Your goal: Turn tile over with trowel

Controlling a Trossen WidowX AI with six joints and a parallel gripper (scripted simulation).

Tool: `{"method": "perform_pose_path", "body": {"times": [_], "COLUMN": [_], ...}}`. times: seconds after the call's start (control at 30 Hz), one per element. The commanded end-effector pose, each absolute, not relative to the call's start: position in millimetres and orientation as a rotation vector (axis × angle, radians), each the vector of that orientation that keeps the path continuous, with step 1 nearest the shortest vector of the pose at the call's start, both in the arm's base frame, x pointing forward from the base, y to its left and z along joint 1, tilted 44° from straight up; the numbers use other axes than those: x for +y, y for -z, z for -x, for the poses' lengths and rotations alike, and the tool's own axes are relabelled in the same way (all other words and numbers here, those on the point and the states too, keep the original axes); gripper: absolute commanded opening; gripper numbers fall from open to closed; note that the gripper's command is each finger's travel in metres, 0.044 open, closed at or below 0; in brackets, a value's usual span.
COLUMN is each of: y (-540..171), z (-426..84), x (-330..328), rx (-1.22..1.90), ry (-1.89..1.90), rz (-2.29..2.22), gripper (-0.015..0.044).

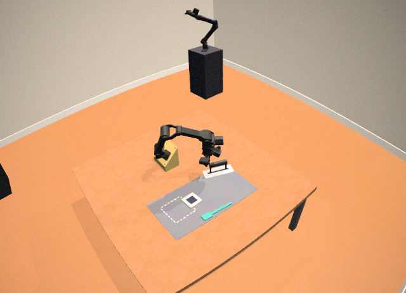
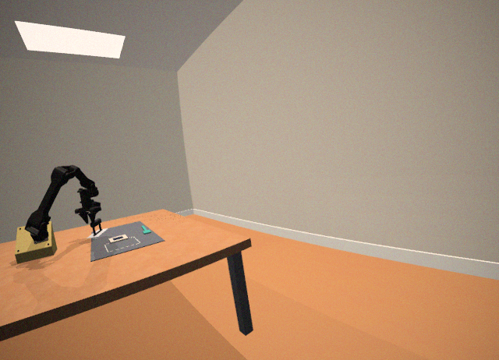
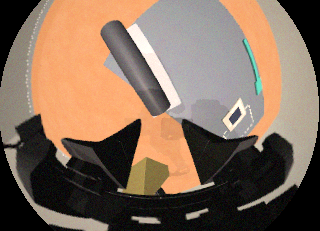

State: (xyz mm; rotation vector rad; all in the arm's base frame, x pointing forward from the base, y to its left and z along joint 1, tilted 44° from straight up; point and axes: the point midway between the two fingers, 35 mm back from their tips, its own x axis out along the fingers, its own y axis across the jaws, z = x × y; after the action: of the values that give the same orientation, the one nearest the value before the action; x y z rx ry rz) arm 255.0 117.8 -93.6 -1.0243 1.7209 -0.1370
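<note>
In the top view, we had the black arm point(image 1: 191, 132) point(image 2: 49, 195) reaching rightward from its yellow block point(image 1: 173, 162) point(image 2: 36, 253) point(image 3: 145, 178), with the claw point(image 1: 210, 156) point(image 2: 90, 223) point(image 3: 162, 122) pointing down near the middle of the frame. Our claw was partly open and held nothing; the wrist view showed a gap between its two fingers.

The tile point(image 1: 191, 200) point(image 2: 118, 238) point(image 3: 234, 115) lay flat on the gray mat point(image 1: 226, 188) point(image 2: 132, 229) point(image 3: 195, 56), below the frame's center in the top view. We saw its dark-square side facing up. It sat at the upper right of the dashed outline point(image 1: 177, 221) point(image 3: 251, 113), not fully inside.

We had the white plate point(image 1: 209, 174) point(image 3: 159, 73) with its black handle point(image 1: 218, 163) point(image 2: 97, 224) point(image 3: 136, 68) at the mat's upper edge, just right of and below the claw in the top view. In the wrist view, the handle slanted across the upper middle, beyond the fingertips.

The teal tool point(image 1: 207, 215) point(image 2: 146, 230) point(image 3: 258, 86) rested on the mat to the tile's lower right in the top view, its blade toward the lower left.
</note>
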Motion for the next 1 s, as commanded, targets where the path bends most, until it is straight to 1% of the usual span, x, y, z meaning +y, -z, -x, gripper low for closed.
{"method": "perform_pose_path", "body": {"times": [0.0, 0.97], "y": [95, 105], "z": [-258, -274], "x": [123, 147], "rx": [1.685, 1.292], "ry": [0.26, 0.988], "rz": [0.909, 0.145], "gripper": [0.027, 0.027]}}
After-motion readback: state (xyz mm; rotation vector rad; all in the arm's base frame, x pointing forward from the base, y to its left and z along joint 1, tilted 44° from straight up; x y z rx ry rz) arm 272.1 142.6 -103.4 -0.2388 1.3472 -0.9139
